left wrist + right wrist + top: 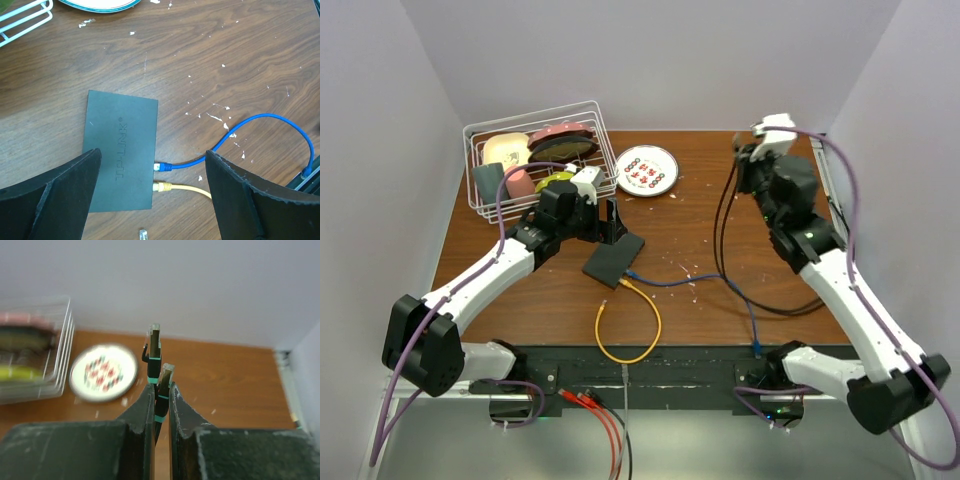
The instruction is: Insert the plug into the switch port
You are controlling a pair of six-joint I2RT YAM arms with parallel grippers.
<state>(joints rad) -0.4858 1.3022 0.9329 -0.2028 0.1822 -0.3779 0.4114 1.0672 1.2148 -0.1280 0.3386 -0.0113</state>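
Plug (166,371) and switch (120,145) are sitting well apart, so the insertion is not yet under way. The right pincer (161,390) is clamping tight around the plug's black tail. It is holding it in the air far to the right of the switch, with a second plug (155,337) poking up beside it. The left pincer (152,155) is hanging wide open directly above the switch, gripping nothing. A blue cord (265,120) and a yellow cord (185,189) are occupying two sockets on one long edge of the switch; free sockets are not showing from above. Carrying the plug to that edge, aligning it and pushing it in appear to be remaining.
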